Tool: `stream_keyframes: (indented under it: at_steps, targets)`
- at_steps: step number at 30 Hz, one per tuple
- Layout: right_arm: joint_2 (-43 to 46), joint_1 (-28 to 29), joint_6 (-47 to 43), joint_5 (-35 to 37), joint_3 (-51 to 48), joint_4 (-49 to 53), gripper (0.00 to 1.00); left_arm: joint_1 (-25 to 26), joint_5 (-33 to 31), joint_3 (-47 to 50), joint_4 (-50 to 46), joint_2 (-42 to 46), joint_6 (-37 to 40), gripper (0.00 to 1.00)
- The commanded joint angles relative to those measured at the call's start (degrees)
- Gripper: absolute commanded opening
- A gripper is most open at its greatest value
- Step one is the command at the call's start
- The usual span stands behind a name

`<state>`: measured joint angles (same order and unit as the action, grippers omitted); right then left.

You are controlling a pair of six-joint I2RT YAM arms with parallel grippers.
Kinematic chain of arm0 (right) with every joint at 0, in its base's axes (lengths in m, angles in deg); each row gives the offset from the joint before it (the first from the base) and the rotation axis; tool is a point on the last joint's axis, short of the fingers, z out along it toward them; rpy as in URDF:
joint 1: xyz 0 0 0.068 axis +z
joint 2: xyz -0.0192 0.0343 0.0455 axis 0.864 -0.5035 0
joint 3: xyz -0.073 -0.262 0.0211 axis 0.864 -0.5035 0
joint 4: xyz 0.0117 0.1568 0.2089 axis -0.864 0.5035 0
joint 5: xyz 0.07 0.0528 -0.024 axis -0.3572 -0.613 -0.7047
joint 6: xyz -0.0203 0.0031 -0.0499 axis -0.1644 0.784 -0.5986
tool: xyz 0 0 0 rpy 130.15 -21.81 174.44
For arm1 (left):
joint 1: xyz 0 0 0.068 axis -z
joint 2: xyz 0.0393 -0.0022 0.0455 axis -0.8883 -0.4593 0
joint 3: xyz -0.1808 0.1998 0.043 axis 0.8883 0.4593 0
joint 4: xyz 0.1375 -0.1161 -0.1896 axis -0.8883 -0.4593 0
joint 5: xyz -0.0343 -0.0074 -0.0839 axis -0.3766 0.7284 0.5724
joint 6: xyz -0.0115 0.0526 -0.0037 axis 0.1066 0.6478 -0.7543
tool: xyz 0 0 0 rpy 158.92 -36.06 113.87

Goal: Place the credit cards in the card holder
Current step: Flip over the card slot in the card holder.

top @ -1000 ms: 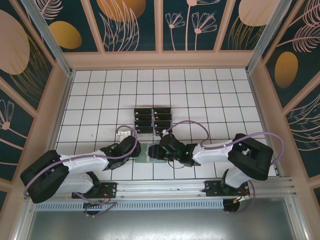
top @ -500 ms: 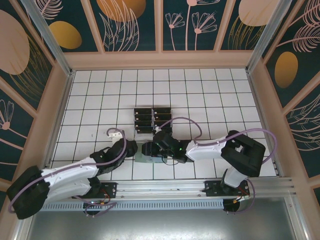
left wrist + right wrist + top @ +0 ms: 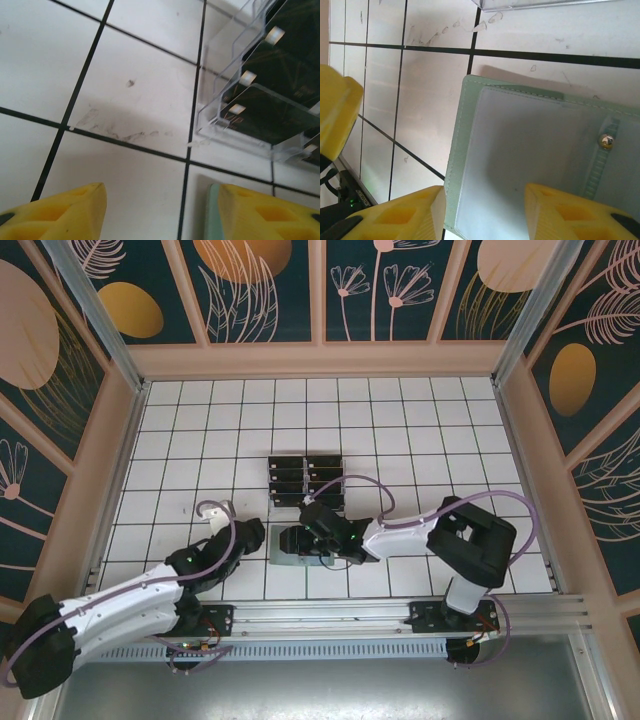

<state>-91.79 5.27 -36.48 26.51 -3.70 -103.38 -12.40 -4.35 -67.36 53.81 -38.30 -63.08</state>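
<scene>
The sage-green card holder (image 3: 284, 554) lies open on the tiles in front of the clear rack; its paler inside (image 3: 530, 150) faces up. My right gripper (image 3: 300, 538) (image 3: 485, 192) is open over the holder's left end, with one finger beside the stitched edge and the other over the inside panel. Just left of the holder, my left gripper (image 3: 255, 536) (image 3: 159, 192) is open over bare tile, and its right finger hovers near the holder's edge (image 3: 212, 215). The dark credit cards (image 3: 305, 480) (image 3: 280, 100) stand in the rack's slots.
The clear acrylic rack (image 3: 220, 115) stands about one tile beyond the card holder, and its near edge (image 3: 530, 4) also shows from the right wrist. A metal snap (image 3: 605, 141) sits on the holder's inside. The left gripper's finger (image 3: 335, 115) shows at that view's left edge.
My left gripper has opened wider, and its arm has stretched out lower to the left. The right gripper has slid left over the card holder.
</scene>
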Motion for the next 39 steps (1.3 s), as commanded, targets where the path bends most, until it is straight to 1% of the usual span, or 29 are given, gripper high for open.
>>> stream_keyframes:
  at_steps: [1,6,10,13,23,33,39]
  targets:
    - [5.94,0.3,-2.02,2.09,0.54,3.12,0.45,0.19,2.53,-1.58,3.4,-3.36,3.69,0.63]
    - [12.27,-0.85,-0.46,5.84,-4.72,5.97,0.45,0.22,6.44,-4.92,7.01,-8.97,8.56,0.64]
    - [16.03,-2.68,0.53,6.35,-9.29,6.18,0.45,0.25,8.77,-7.32,7.88,-13.3,11.06,0.64]
    - [17.11,-3.45,0.21,6.31,-10.57,6.33,0.45,0.22,9.75,-7.87,8.24,-15.53,11.68,0.65]
    - [15.09,-4.19,-1.44,6.31,-10.62,7.04,0.45,0.25,11.43,-7.62,8.25,-18.65,12.36,0.64]
    - [11.24,-4.29,-1.01,6.56,-10.24,7.58,0.45,0.25,11.28,-7.07,7.29,-20.91,12.4,0.63]
    - [9.25,-4.21,-0.55,6.44,-10.26,7.8,0.49,0.28,11.48,-5.64,7.71,-22.66,11.3,0.61]
